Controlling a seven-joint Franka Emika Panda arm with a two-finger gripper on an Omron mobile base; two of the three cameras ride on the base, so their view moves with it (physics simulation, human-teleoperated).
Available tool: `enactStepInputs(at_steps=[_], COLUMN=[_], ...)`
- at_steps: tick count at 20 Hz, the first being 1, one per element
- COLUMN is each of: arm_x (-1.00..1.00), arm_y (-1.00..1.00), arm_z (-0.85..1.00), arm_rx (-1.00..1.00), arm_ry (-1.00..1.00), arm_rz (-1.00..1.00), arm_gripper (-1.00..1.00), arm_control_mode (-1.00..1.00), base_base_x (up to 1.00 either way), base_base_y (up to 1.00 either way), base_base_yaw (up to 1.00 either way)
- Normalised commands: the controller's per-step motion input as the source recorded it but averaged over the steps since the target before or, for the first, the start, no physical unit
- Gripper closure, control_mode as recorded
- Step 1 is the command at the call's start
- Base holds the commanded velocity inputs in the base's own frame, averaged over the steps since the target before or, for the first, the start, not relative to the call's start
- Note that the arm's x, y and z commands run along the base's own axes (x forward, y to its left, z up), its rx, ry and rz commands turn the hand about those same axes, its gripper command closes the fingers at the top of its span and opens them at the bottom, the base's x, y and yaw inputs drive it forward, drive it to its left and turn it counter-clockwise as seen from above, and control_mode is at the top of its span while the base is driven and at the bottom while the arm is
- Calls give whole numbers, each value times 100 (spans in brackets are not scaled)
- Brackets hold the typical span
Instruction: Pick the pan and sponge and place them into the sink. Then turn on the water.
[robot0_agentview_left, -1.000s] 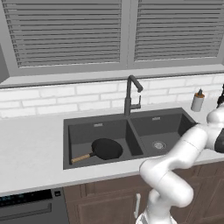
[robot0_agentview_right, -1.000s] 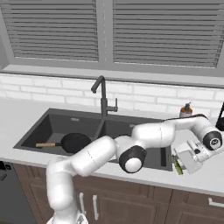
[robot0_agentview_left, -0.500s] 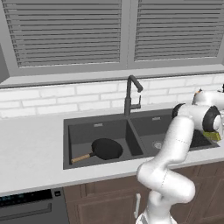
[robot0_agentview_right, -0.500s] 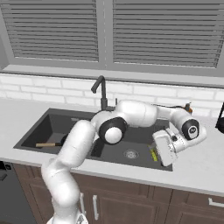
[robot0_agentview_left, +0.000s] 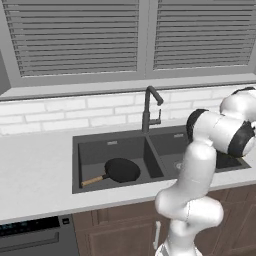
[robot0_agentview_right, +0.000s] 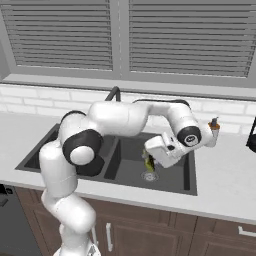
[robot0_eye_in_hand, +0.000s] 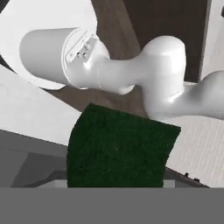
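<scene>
Our end effector (robot0_agentview_right: 149, 161) grips the sponge (robot0_agentview_right: 148, 162) (green face toward the hand camera) above the sink's (robot0_agentview_right: 186, 180) right basin; the pan (robot0_agentview_left: 120, 170) lies in the left.

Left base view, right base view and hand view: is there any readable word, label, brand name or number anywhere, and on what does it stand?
None can be read.
Dishwasher panel: faint bluish marks along its top strip, too small and blurred to read.
Soap bottle: no legible label.
Pan, sink, faucet and the sponge in the end effector: no lettering visible.
</scene>
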Motion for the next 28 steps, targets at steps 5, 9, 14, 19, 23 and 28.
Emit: enactStepInputs(at_steps=[5, 9, 14, 19, 23, 28], arm_x=[-1, 0, 0, 0, 0, 16], arm_y=[100, 100, 100, 96, 79, 43], arm_z=[62, 65, 56, 33, 22, 1], arm_rx=[-46, -44, -36, -35, -37, -23], arm_ry=[-73, -61, -42, -14, 12, 25], arm_rz=[0, 0, 0, 0, 6, 9], arm_gripper=[100, 100, 100, 100, 100, 100], arm_control_mode=[-100, -100, -100, -100, -100, -100], base_base_x=[0, 0, 0, 0, 0, 0], base_base_y=[0, 0, 0, 0, 0, 0], base_base_yaw=[0, 0, 0, 0, 0, 0])
